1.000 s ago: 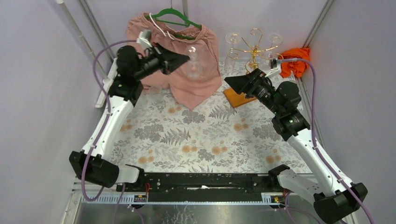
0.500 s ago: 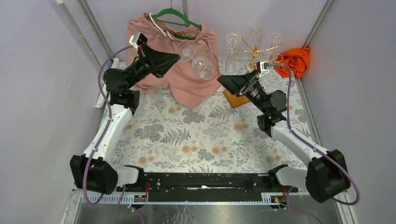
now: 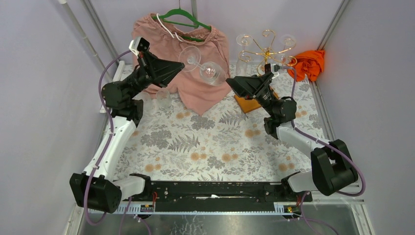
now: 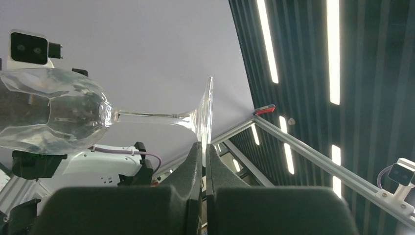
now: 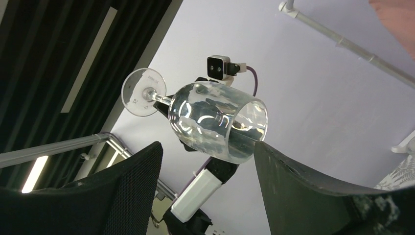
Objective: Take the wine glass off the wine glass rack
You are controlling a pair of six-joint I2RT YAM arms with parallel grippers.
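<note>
A clear wine glass point(image 3: 201, 66) hangs in the air, lying on its side in front of the pink garment. My left gripper point(image 3: 180, 63) is shut on the rim of its foot; the left wrist view shows the foot point(image 4: 205, 115) pinched between the pads, with the bowl point(image 4: 54, 115) off to the left. My right gripper point(image 3: 234, 84) is open and points up-left at the bowl, a little short of it. In the right wrist view the glass point(image 5: 218, 120) sits just above and between the spread fingers point(image 5: 132, 186). The gold wire rack point(image 3: 266, 49) stands at the back right on its orange-brown base point(image 3: 244, 104).
Two more glasses point(image 3: 243, 40) hang on the rack's arms. A pink garment point(image 3: 205, 93) on a green hanger point(image 3: 181, 19) hangs at the back. An orange cloth point(image 3: 308, 63) lies in the back right corner. Purple walls close in both sides.
My left gripper has tilted up and carried the glass slightly higher. My right arm has swung left and raised its open gripper toward the glass's bowl.
</note>
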